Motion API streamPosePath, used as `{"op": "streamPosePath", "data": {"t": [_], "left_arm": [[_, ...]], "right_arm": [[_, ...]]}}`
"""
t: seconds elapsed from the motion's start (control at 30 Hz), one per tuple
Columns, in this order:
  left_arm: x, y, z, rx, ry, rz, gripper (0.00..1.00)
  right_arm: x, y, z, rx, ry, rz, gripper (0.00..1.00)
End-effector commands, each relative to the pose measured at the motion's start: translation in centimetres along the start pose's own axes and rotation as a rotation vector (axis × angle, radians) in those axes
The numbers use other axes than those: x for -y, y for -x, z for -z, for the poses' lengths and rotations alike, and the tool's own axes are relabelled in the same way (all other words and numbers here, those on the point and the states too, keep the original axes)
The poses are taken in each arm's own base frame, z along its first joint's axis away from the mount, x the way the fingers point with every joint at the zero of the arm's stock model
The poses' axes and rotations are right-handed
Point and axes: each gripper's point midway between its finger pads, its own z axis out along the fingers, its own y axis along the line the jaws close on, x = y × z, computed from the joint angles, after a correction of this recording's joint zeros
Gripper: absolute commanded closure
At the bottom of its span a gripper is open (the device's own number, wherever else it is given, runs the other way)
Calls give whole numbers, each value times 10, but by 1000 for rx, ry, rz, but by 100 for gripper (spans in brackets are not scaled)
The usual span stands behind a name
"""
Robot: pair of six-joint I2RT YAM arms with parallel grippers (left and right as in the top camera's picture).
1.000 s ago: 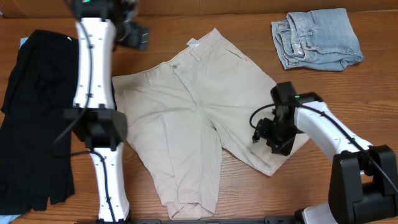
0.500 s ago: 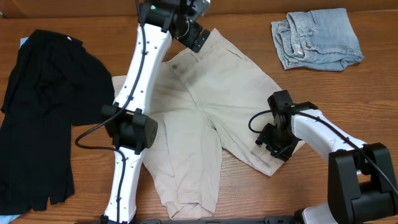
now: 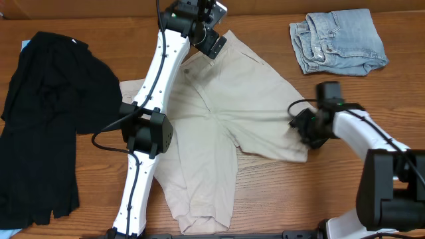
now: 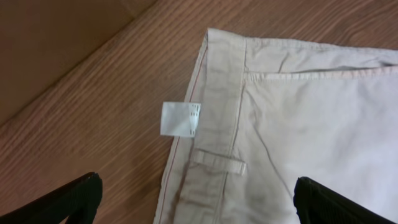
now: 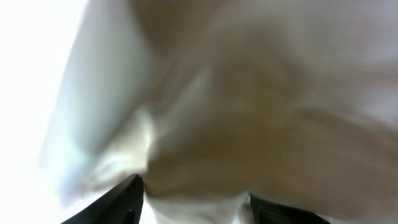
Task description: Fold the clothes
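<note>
The khaki shorts (image 3: 219,126) lie flat in the middle of the surface (image 3: 279,206), long axis running from the waistband at 11 o'clock to a leg hem at 7 o'clock. The left gripper (image 3: 211,41) hangs wide, holding nothing, over the waistband corner. The white label (image 4: 180,118) and a belt loop (image 4: 217,165) sit at its 12 o'clock (so it is the nearer arm for that end). The right gripper (image 3: 307,129), at the shorts' 3 o'clock edge, pinches the other leg's hem, with creases drawn toward it. Its wrist view is only blurred cloth, so the pinch point is hidden, and the left arm covers part of the waistband.
</note>
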Motion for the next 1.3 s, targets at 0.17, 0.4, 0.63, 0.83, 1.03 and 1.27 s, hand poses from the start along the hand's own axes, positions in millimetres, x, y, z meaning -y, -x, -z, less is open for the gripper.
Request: {"op": "streamPosePath", "data": {"t": [0.17, 0.4, 0.63, 0.83, 1.03, 1.27], "left_arm": [[12, -16, -56, -24, -28, -28, 0], [19, -36, -96, -52, -52, -26, 0], [23, -43, -103, -69, -62, -22, 19], [22, -43, -103, -69, -61, -22, 63], [5, -45, -103, -75, 8, 41, 92], [-52, -63, -97, -104, 180, 246, 96]], "right_arm": [[41, 56, -29, 148, -63, 63, 41], [27, 60, -17, 114, -39, 90, 28], [14, 62, 0, 69, -29, 90, 18], [2, 67, 25, 73, -17, 109, 16], [-4, 66, 50, 85, -9, 122, 15], [-1, 60, 58, 75, -16, 122, 13]]}}
